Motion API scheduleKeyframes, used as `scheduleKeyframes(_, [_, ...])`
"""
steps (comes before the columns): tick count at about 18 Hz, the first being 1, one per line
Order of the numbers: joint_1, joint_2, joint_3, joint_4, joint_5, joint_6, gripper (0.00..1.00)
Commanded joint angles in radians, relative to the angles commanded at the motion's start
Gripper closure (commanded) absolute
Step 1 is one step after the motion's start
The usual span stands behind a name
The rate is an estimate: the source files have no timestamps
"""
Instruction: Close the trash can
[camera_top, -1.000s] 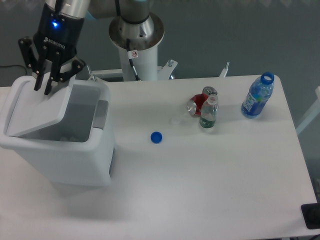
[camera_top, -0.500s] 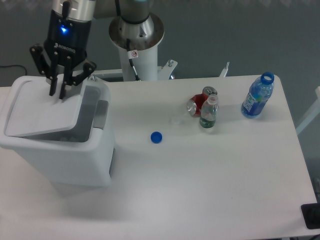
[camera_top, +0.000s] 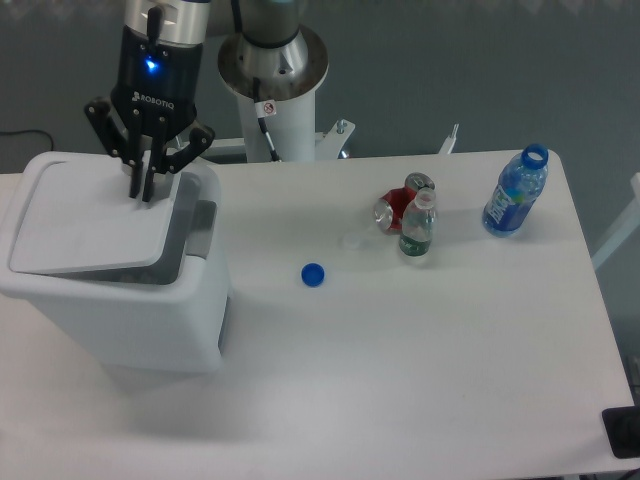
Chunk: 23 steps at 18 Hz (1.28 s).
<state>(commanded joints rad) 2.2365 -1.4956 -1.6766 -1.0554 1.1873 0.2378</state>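
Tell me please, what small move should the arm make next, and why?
Probably press on down and toward the front. The lid of the trash can lies nearly flat, but a dark gap shows along its right edge beside the grey tab. The gripper, fingers together, sits at the lid's far right corner.

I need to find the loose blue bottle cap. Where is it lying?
The blue cap lies alone on the white table, centre of the camera view, between the trash can and the small clear bottle.

bg: grey floor (camera_top: 420, 70) | furn: white table (camera_top: 420, 370) | light: even
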Motion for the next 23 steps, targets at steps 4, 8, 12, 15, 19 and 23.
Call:
scheduleKeyframes(4, [0.006, -0.005, 0.000, 0.000, 0.000, 0.000, 0.87])
scheduleKeyframes(8, [0.015, -0.008, 0.000, 0.000, 0.000, 0.000, 0.87])
scheduleKeyframes(12, [0.020, -0.012, 0.003, 0.002, 0.000, 0.002, 0.87])
scheduleKeyframes(15, [0.029, -0.015, 0.005, 0.002, 0.000, 0.002, 0.87])
scheduleKeyframes(19, [0.047, -0.014, 0.006, 0.002, 0.000, 0.027, 0.87])
scheduleKeyframes(23, [0.058, -0.014, -0.005, 0.002, 0.002, 0.048, 0.86])
